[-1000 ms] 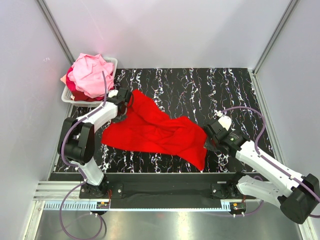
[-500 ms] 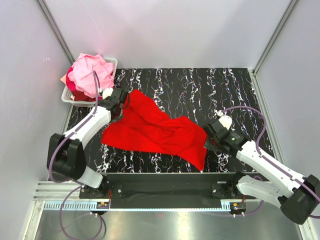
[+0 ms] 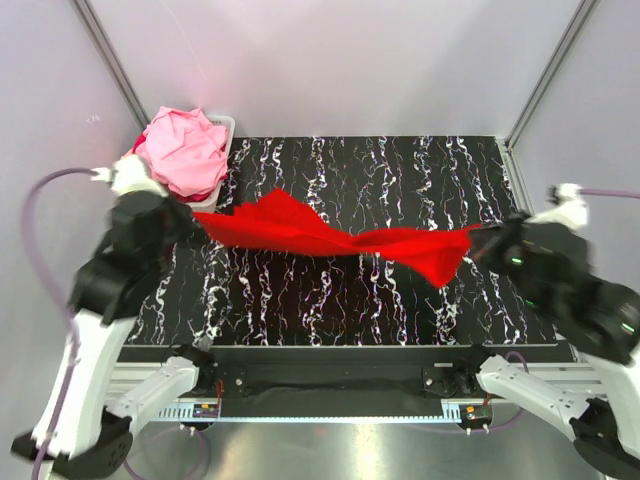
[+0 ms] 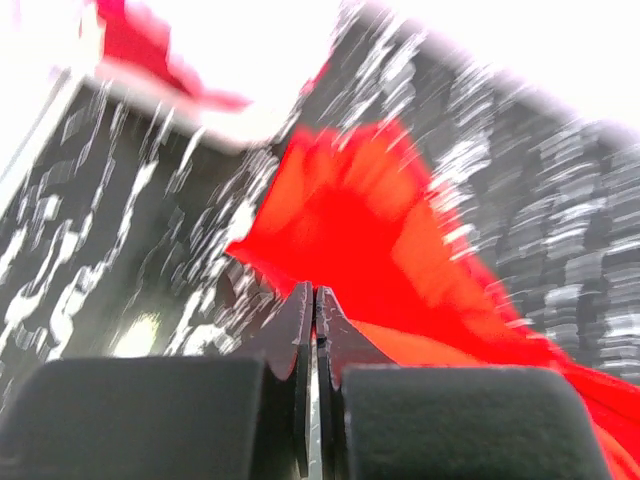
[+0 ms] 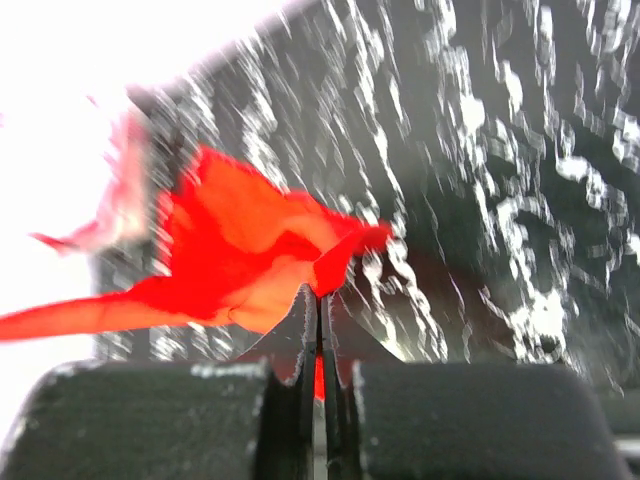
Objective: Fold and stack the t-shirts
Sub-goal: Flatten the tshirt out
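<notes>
Just hoisted the red t-shirt (image 3: pixel 330 235) off the bench (image 3: pixel 400 170): lay crumpled flat 1 second ago, now hangs stretched in a sagging band above the dark marbled top, well clear of it, running from the left side across to the right.

Grip: left hand (image 4: pixel 314 305) pinched fully shut on the shirt's left edge, having closed only within that last second; right hand (image 5: pixel 318 300) clamped just as tight on the right edge.

Probably means spreading the cloth out ahead of folding; no fold made yet, no stack begun.

In the white slotted basket (image 3: pixel 227 124) at the far left corner: heaped pink t-shirts (image 3: pixel 185 150), with some red cloth showing there in the left wrist view; number impossible to tell.
</notes>
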Tool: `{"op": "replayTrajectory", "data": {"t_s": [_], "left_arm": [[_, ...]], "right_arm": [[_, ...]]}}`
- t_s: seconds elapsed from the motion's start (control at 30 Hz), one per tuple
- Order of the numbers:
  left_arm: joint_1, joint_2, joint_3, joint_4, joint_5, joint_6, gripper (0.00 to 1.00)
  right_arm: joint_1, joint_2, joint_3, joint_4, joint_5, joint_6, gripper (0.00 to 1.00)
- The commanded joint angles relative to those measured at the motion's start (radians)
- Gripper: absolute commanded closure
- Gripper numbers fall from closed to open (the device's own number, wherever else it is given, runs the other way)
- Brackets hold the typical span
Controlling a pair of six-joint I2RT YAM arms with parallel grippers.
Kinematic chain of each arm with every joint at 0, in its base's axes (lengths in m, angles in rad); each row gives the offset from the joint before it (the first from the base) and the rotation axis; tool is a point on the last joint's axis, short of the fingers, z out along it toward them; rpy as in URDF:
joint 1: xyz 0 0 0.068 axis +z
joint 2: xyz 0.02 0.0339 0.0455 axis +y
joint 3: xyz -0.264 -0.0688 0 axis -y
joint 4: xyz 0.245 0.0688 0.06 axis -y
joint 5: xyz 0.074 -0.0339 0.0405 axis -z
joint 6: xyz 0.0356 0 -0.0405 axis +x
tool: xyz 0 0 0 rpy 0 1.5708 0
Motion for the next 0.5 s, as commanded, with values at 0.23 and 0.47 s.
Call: {"op": "replayTrajectory", "data": {"t_s": [0.23, 0.47], "left_arm": [[-0.003, -0.228, 0.288, 0.124, 0.292, 0.191, 1.00], [-0.002, -0.213, 0.414, 0.236, 0.400, 0.219, 1.00]], "right_arm": [[-0.007, -0.193, 0.298, 0.144, 0.078, -0.314, 1.00], [-0.008, -0.176, 0.450, 0.368, -0.025, -0.549, 1.00]]}}
